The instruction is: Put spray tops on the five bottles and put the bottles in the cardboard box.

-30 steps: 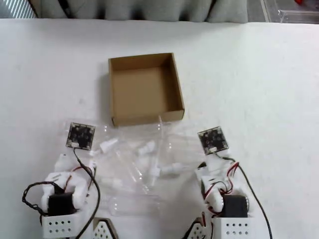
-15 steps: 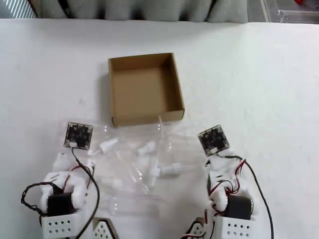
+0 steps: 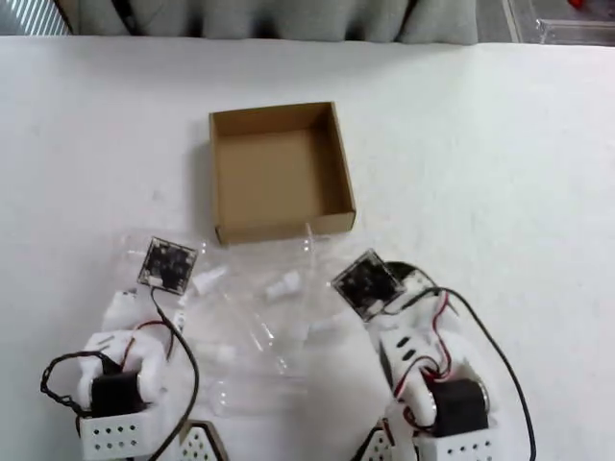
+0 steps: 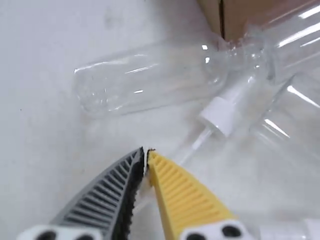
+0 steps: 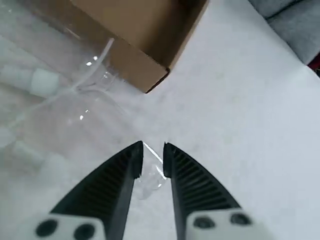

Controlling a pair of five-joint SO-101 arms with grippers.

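White table (image 3: 500,144), cardboard box (image 3: 279,173) beside clear bottles (image 4: 150,77), left gripper (image 4: 146,152) together, right gripper (image 5: 152,147) slightly apart, possibly grey curtain (image 3: 288,19) behind

Bright, even light from above on the high view, and the white table (image 3: 500,144) is close to washing out. The clear bottles (image 3: 259,317) almost melt into it. The cardboard box (image 3: 279,171) throws just a faint, soft shadow at its left wall. On my left wrist view, white streaks of glare run along one bottle (image 4: 150,77). On the right wrist view the box's outer wall sits in shade, with the table glowing pale beside it.
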